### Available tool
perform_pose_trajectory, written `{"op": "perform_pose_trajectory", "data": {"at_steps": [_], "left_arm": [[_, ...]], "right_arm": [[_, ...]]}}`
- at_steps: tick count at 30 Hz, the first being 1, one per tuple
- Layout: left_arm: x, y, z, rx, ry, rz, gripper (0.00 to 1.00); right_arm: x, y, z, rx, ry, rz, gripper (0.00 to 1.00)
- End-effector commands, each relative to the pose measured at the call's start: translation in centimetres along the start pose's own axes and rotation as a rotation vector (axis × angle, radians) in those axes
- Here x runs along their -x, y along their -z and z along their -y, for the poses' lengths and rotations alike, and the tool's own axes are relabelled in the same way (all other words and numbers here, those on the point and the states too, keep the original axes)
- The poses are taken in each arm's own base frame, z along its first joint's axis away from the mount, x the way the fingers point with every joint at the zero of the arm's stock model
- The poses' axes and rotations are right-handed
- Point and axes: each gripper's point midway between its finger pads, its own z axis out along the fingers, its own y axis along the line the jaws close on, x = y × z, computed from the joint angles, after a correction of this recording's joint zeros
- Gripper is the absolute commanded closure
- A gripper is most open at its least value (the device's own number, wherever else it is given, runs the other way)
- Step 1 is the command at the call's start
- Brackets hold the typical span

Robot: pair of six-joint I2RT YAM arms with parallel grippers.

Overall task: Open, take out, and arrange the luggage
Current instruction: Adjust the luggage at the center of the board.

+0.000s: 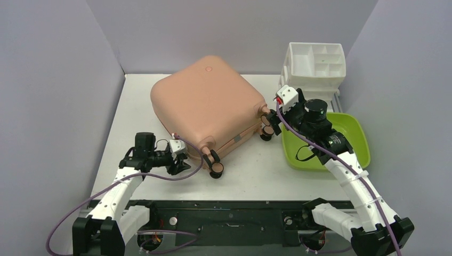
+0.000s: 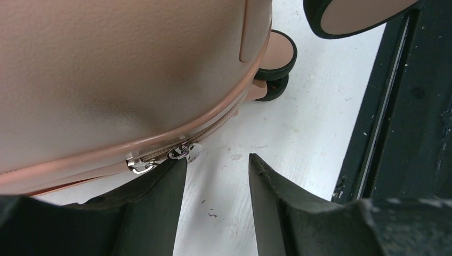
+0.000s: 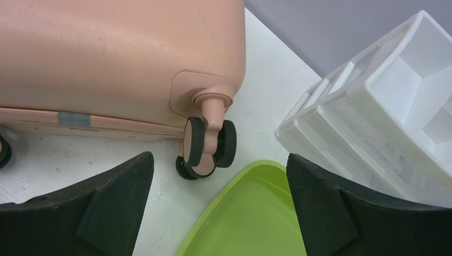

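- Closed and lying flat, the salmon-pink luggage point(image 1: 208, 106) sits toward the back of the white table point(image 1: 250, 178), with its wheeled edge turned toward the two arms.
- The left arm stretches low over the table toward the near left corner of the luggage. Its forearm is close to level, and the left hand point(image 1: 183, 160) is aimed at the seam of the shell.
- The left hand's jaws stand partway apart, with only bare table showing between them and nothing held.
- The tip of one dark finger point(image 2: 160, 202) sits right beneath the two silver zipper pulls point(image 2: 184, 152) on the luggage's seam. Whether it touches them cannot be told.
- A caster point(image 1: 216, 169) at the near corner of the luggage stands just beside the left hand.
- The right arm rises from its base and bends forward and down to the right corner of the luggage, passing over the lime-green tray point(image 1: 354, 133).
- The right hand point(image 1: 271, 124) is spread wide and grips nothing. It faces the twin-wheeled right caster point(image 3: 208, 144), which stands close in front of the gap between its fingers.
- The tray lies just to the right of the luggage, its rim near that right caster.
- A white compartmented organizer point(image 1: 314, 64) stands at the luggage's far right, behind the tray.
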Motion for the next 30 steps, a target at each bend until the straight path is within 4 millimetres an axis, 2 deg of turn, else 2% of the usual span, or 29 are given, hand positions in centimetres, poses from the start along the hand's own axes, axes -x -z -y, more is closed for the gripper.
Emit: {"op": "perform_pose_trajectory", "data": {"at_steps": [1,6,10,13,16,21,27,30], "left_arm": [[1.8,-0.5,-0.5,-0.005,-0.056,0.063,0.57],[1.5,-0.9,-0.5,-0.002,-0.044,0.076,0.66],[1.5,-1.1,-0.6,0.000,-0.028,0.087,0.72],[1.6,-1.2,-0.6,0.001,-0.024,0.094,0.72],[1.6,-1.3,-1.2,0.031,0.007,0.098,0.66],[2.1,-1.4,-2.6,0.092,0.020,0.118,0.67],[2.2,-1.4,-3.5,0.120,0.034,0.105,0.91],[2.4,-1.5,-3.5,0.113,0.035,0.107,0.97]], "right_arm": [[1.4,0.4,1.8,-0.083,-0.014,0.052,0.10],[1.6,0.2,3.5,-0.162,-0.047,0.051,0.10],[1.2,-0.9,5.2,-0.221,-0.098,0.021,0.10],[0.6,-1.6,6.4,-0.234,-0.144,0.000,0.10],[-0.3,-2.8,6.4,-0.207,-0.168,-0.029,0.10],[-1.9,-4.4,6.2,-0.191,-0.194,-0.072,0.11],[-3.1,-5.6,5.7,-0.173,-0.230,-0.099,0.11],[-3.3,-6.0,5.4,-0.158,-0.239,-0.103,0.11]]}}
